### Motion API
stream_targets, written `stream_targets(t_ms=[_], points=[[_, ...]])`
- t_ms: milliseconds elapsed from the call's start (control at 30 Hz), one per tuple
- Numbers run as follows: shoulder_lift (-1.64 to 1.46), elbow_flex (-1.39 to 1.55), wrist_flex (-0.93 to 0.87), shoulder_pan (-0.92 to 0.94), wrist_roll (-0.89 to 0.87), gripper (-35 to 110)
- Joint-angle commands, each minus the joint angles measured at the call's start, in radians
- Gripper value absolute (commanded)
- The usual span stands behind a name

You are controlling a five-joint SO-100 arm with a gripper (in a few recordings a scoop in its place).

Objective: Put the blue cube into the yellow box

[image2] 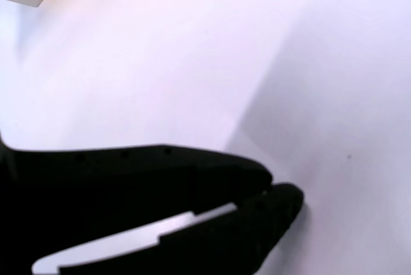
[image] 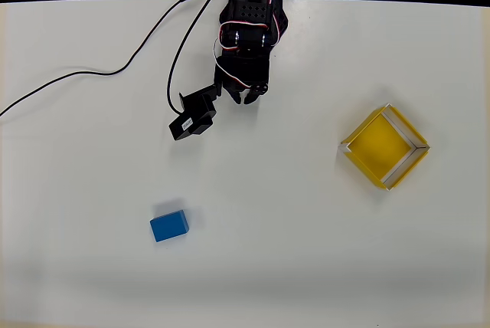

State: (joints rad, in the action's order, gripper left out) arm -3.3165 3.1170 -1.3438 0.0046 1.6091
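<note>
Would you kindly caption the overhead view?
Gripper shut over white table, blue cube and yellow box apart.

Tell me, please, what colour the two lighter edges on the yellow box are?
Pale grey-white, topping two adjoining walls of the yellow box; clearest in the overhead view.

From overhead I see the hand (image: 246,96) near the desk's (image: 306,267) top edge, a cabled module (image: 193,116) just to its left. The cube (image: 169,225) lies below them, lower left. The box (image: 383,146) sits well apart at right, nothing in it.
</note>
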Motion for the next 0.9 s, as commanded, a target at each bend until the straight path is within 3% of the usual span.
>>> stream_targets(t_ms=[0, 367, 867], points=[[-0.026, 0.028, -0.011, -0.008, -0.031, 6], [-0.017, 0.028, -0.005, 0.000, 0.008, 8], [0.676, -0.399, 0.638, 0.334, -0.032, 49]])
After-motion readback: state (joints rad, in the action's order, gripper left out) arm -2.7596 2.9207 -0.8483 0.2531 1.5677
